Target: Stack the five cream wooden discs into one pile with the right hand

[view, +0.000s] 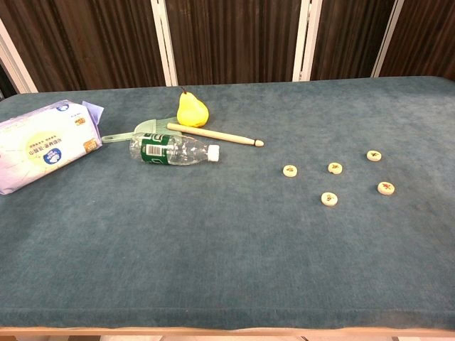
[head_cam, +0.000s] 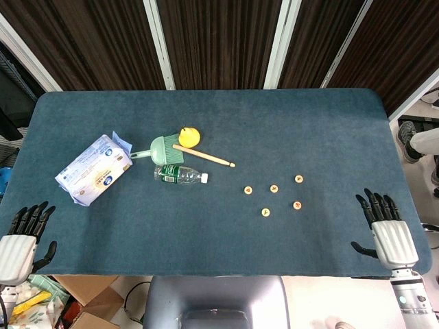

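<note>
Cream discs (head_cam: pixel 274 188) lie apart; right hand (head_cam: pixel 388 229) spread, holding nothing, wholly in view

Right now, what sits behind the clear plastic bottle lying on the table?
Behind the clear plastic bottle lie a green dustpan, a yellow pear and a wooden stick. The bottle covers the dustpan's front edge, so whether they touch cannot be told.
</note>
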Robot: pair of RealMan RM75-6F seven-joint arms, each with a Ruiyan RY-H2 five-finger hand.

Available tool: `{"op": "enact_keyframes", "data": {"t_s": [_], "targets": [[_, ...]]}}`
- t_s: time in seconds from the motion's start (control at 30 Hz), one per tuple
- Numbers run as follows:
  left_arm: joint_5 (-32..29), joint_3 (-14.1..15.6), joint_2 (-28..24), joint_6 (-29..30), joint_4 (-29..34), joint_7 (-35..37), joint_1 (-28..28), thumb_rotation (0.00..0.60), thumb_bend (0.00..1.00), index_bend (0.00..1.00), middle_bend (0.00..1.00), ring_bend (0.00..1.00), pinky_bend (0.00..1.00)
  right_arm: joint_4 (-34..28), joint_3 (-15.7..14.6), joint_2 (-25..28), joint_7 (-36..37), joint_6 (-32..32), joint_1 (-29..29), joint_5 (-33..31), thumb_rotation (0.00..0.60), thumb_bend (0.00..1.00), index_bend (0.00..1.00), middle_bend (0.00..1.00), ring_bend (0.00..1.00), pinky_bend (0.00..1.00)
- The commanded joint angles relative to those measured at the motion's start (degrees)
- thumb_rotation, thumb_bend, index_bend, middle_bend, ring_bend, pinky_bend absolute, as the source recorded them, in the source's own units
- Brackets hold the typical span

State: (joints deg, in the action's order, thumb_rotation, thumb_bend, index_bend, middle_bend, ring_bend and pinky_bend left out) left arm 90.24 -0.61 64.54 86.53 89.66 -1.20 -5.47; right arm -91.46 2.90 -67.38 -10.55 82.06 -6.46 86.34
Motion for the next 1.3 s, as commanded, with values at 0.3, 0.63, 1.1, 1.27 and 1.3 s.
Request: {"op": "enact_keyframes", "data": {"t_s": [0.3, 0.63, 1.1, 1.27, 1.3], "targets": [[-0.27, -0.03, 0.05, -1.53, 0.31, -0.16, -0.81, 0.6, 0.48, 0.0, 0.0, 0.0, 0.0, 5.19, 2.63, -4.61, 0.84, -9.53, -9.06, 1.78, 0.6, 0.09, 0.09, 0.0, 0.0, 0.0], [-0.35, -0.02, -0.17, -2.02, 0.28, 0.49, -1.17, 0.6, 0.48, 0.0, 0.0, 0.0, 0.0, 9.76, 5.96, -11.64, -2.28, -23.63, -21.03, -1.61, 0.6, 0.21, 0.37, 0.0, 0.0, 0.0], [-0.66, -0.17, -0.72, -0.93, 0.14, 1.46, -0.6, 0.6, 0.48, 0.0, 0.0, 0.0, 0.0, 18.38, 4.76, -20.83, -6.49, -28.75, -26.6, -4.69, 0.6, 0.41, 0.53, 0.0, 0.0, 0.0], [-0.66, -0.14, -0.81, -0.8, 0.07, 1.74, -0.5, 0.6, 0.48, 0.0, 0.0, 0.0, 0.0, 21.03, 4.33, -22.84, -6.32, -29.91, -27.65, -5.81, 0.6, 0.41, 0.55, 0.0, 0.0, 0.0], [-0.69, -0.13, -0.81, -0.86, 0.04, 1.77, -0.51, 0.6, 0.48, 0.0, 0.0, 0.0, 0.0, 21.27, 4.24, -23.06, -6.15, -30.1, -27.81, -5.92, 0.6, 0.41, 0.55, 0.0, 0.0, 0.0]]}}
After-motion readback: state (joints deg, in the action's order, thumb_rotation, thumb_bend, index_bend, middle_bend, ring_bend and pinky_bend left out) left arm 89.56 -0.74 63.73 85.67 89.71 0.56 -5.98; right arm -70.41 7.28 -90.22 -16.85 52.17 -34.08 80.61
